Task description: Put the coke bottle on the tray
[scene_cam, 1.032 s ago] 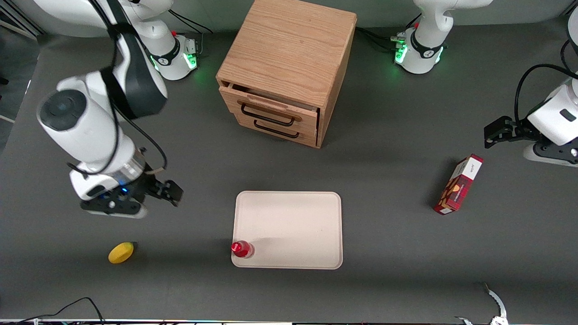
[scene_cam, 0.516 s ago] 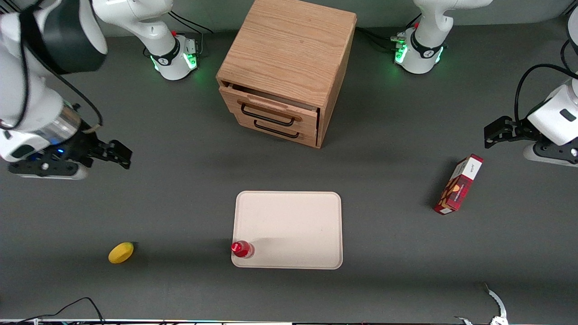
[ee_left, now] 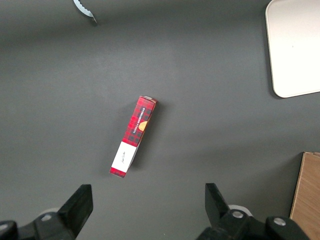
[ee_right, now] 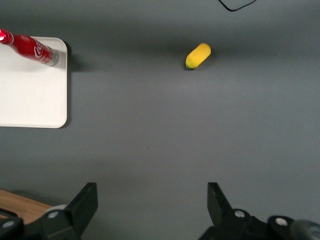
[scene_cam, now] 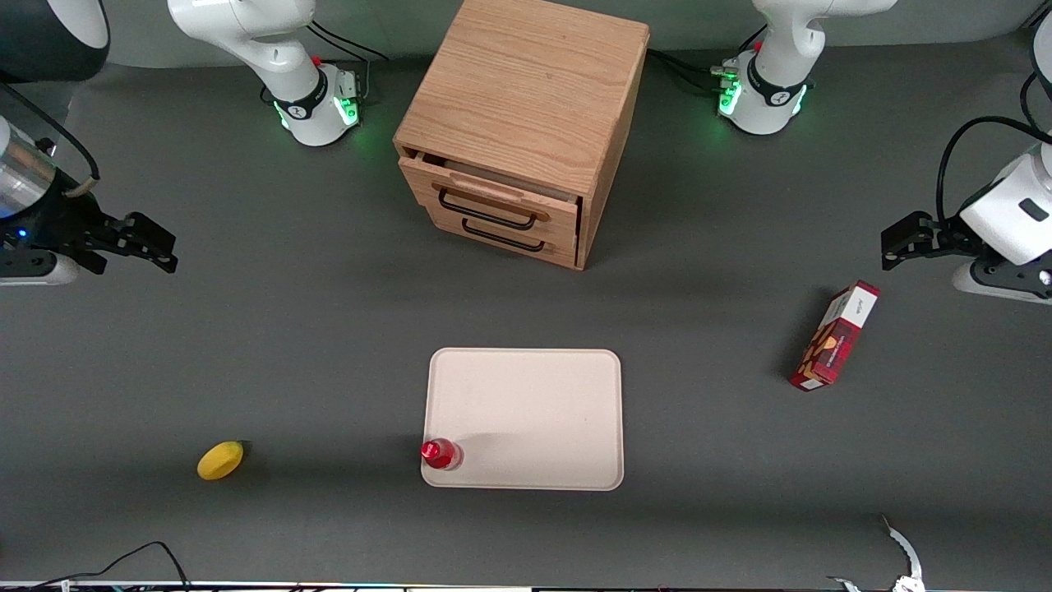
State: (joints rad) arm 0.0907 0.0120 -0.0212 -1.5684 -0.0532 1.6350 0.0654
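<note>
The small red coke bottle point(scene_cam: 440, 453) stands upright on the pale beige tray point(scene_cam: 534, 411), in the tray's corner nearest the front camera on the working arm's side. Bottle point(ee_right: 30, 47) and tray point(ee_right: 30, 95) also show in the right wrist view. My gripper point(scene_cam: 152, 242) is open and empty, high above the bare table at the working arm's end, far from the tray. In the right wrist view its fingers point(ee_right: 85, 202) stand wide apart with nothing between them.
A yellow lemon point(scene_cam: 220, 460) lies on the table between the tray and the working arm's end. A wooden drawer cabinet point(scene_cam: 518, 131) stands farther from the front camera than the tray. A red-and-white box point(scene_cam: 834, 335) lies toward the parked arm's end.
My gripper has moved away from the tray toward the working arm's end of the table and farther from the front camera, still open. The bottle stays on the tray.
</note>
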